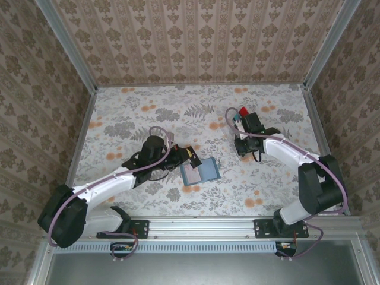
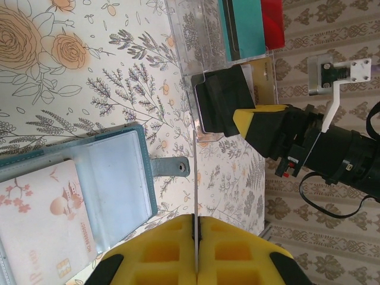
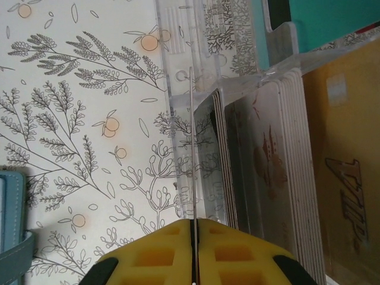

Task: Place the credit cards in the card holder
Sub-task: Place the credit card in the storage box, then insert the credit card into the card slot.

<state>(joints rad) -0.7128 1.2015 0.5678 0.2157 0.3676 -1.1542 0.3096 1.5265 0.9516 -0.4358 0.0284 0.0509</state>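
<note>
The card holder (image 1: 202, 172) lies open on the floral table, teal with grey pockets (image 2: 119, 172). A white blossom-print card (image 2: 41, 219) sits in one pocket. My left gripper (image 2: 196, 218) is shut on a thin credit card (image 2: 195, 178) seen edge-on, just right of the holder's strap tab (image 2: 172, 167). In the top view this gripper (image 1: 189, 155) hovers at the holder's left edge. My right gripper (image 3: 192, 221) is opening around another card (image 3: 191, 148), also edge-on, against the front of the clear rack (image 3: 237, 59). From above, it (image 1: 239, 123) sits at the rack (image 1: 242, 113).
The clear rack (image 2: 196, 35) holds upright teal (image 2: 243, 27) and red (image 2: 272, 24) cards, a stack of pale cards (image 3: 285, 166) and a tan one (image 3: 350, 166). Patterned walls enclose the table on three sides. The holder's edge (image 3: 9, 202) shows left of the right gripper.
</note>
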